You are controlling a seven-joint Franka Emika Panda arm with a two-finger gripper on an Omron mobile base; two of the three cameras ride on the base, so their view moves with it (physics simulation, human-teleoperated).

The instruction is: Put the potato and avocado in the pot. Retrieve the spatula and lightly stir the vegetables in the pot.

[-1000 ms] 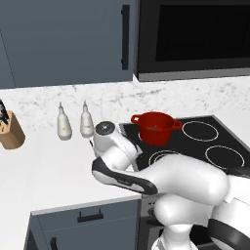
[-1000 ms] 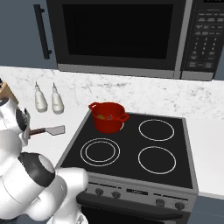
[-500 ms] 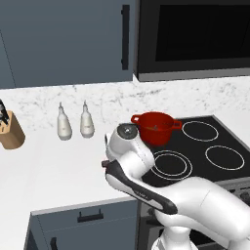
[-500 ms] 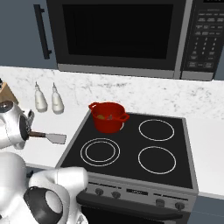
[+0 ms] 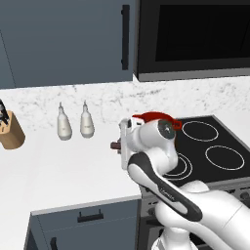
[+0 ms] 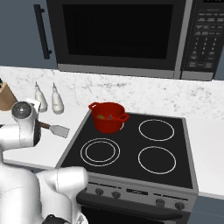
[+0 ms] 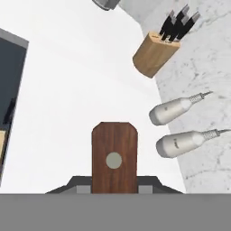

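The spatula (image 6: 54, 128) is clamped in the robot's jaws, lifted clear of the white worktop (image 6: 52, 146) just left of the stove. Its small light-grey blade points toward the stove in the right base view; in the hand view the squared end of its brown wooden handle (image 7: 114, 156), with a pale round dot on it, rises between the two dark finger tips. The gripper (image 7: 114, 186) itself is mostly hidden behind the arm's white wrist in both base views.

The red pot (image 6: 108, 116) sits on the back left burner of the black stove (image 6: 131, 148), well apart from the spatula. Inside it, small ochre and dark pieces show, too small to tell apart.

Two pale bottles (image 5: 74, 124) stand side by side against the marble backsplash, with a wooden knife block (image 5: 10, 130) further left. A microwave (image 6: 131, 35) hangs above the stove; its keypad markings are too small to read. No writing can be read on the bottles.
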